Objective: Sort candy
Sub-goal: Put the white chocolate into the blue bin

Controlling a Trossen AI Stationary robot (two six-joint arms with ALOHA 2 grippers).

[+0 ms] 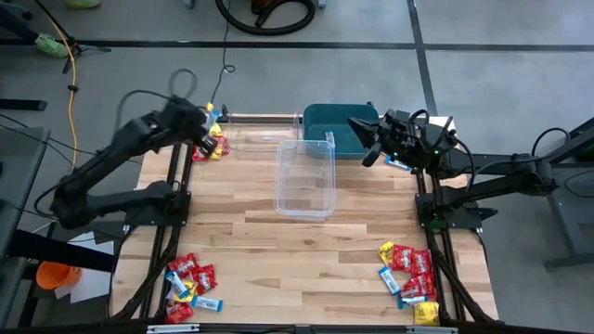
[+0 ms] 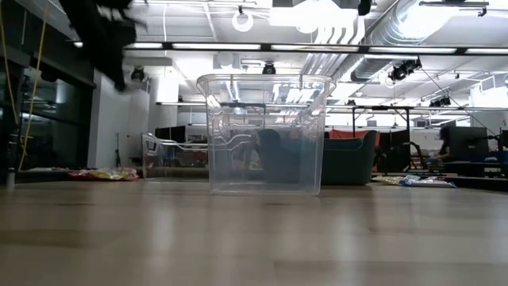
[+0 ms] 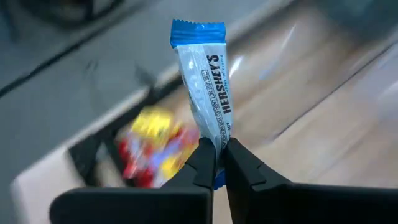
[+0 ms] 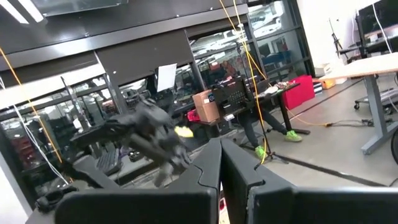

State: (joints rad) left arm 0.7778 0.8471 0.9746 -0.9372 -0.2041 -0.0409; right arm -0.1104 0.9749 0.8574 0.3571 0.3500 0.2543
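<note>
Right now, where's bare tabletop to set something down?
Free: the wood between the clear tub and the two near-corner candy piles. Crowded: far edge, with a second clear tub, teal bin, and candy under the left gripper.

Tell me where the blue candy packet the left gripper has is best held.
By its lower crimped end, as the left gripper does now: the blue candy packet is flat and thin, so the fingers close across its two faces, leaving the rest standing clear above to drop.
</note>
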